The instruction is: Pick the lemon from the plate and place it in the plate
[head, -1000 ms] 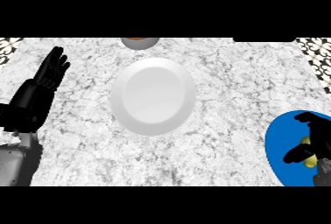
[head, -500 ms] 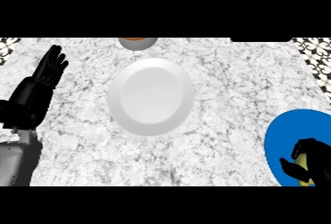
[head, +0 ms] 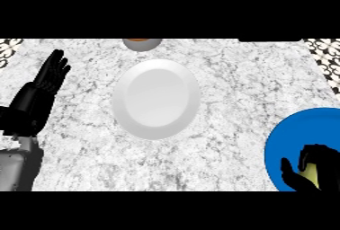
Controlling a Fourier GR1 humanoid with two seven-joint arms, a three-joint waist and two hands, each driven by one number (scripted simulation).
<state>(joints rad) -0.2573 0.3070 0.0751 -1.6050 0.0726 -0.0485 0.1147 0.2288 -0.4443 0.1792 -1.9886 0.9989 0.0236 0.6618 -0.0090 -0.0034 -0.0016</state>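
Presently the lemon point(head: 312, 173) is enclosed by the curled right hand point(head: 302, 173) on the blue plate point(head: 285, 143) at the counter's near right corner. The left hand point(head: 40, 90) is rested open at the left edge. A straight lift is advised before carrying to the white plate point(head: 156, 99).

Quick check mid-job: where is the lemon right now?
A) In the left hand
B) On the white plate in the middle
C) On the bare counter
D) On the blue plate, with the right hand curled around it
D: the lemon shows yellow inside the curled right hand over the blue plate; the white plate holds nothing.
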